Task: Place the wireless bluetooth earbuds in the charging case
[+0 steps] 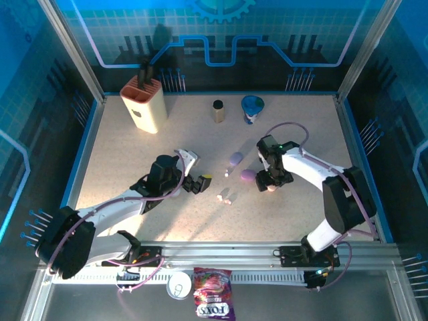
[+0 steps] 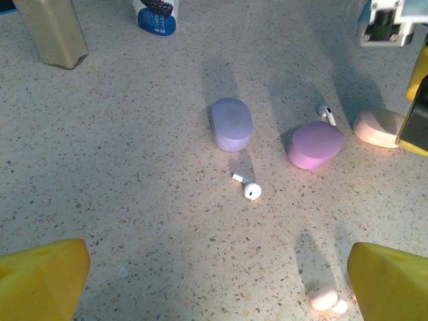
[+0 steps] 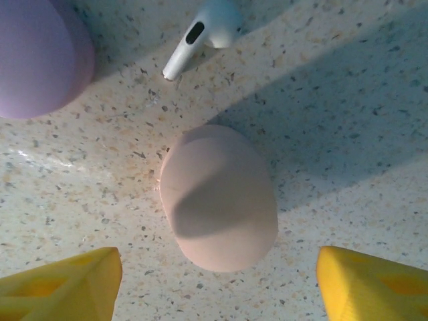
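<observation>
Three closed pebble-shaped charging cases lie mid-table: a lavender case (image 2: 231, 124), a purple case (image 2: 315, 144) and a pink case (image 3: 219, 197). One white earbud (image 2: 248, 187) lies in front of the lavender case. Another white earbud (image 3: 200, 27) lies between the purple and pink cases. A pair of pink earbuds (image 2: 324, 296) rests close to my left gripper's right finger. My left gripper (image 2: 214, 287) is open over bare table, with nothing between its fingers. My right gripper (image 3: 217, 294) is open just above the pink case (image 1: 273, 188), its yellow fingers apart from it on either side.
A tan knife block (image 1: 144, 103) stands at the back left. A small brown cylinder (image 1: 218, 110) and a blue-lidded cup (image 1: 253, 108) stand at the back centre. A candy bag (image 1: 212, 301) and a can (image 1: 179, 285) lie in front of the rail.
</observation>
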### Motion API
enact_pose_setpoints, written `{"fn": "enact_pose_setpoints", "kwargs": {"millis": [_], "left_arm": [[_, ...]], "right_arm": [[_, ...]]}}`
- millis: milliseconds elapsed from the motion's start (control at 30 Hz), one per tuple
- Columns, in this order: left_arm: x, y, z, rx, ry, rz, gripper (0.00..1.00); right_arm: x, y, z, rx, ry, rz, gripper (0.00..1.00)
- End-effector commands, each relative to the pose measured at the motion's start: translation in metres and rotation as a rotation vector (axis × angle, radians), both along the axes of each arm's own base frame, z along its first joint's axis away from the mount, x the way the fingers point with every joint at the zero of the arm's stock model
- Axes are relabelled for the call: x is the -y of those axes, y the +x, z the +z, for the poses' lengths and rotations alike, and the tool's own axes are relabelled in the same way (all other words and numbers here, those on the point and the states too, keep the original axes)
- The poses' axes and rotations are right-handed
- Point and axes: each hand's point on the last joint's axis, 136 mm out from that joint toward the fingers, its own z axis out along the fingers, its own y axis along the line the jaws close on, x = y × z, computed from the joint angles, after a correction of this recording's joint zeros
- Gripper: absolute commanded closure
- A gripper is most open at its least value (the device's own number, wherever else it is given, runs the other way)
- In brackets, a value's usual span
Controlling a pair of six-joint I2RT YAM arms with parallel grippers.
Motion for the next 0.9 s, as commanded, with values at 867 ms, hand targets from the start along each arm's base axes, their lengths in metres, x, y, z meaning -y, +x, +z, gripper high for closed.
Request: {"fn": "enact_pose_setpoints", "kwargs": {"millis": [867], "left_arm": [[0.007,0.003,0.006,-0.018,-0.036,-0.027,0.01]], "right_arm": [[-0.014,0.003,-0.026,-0.043,0.010,0.051,0.54]]}}
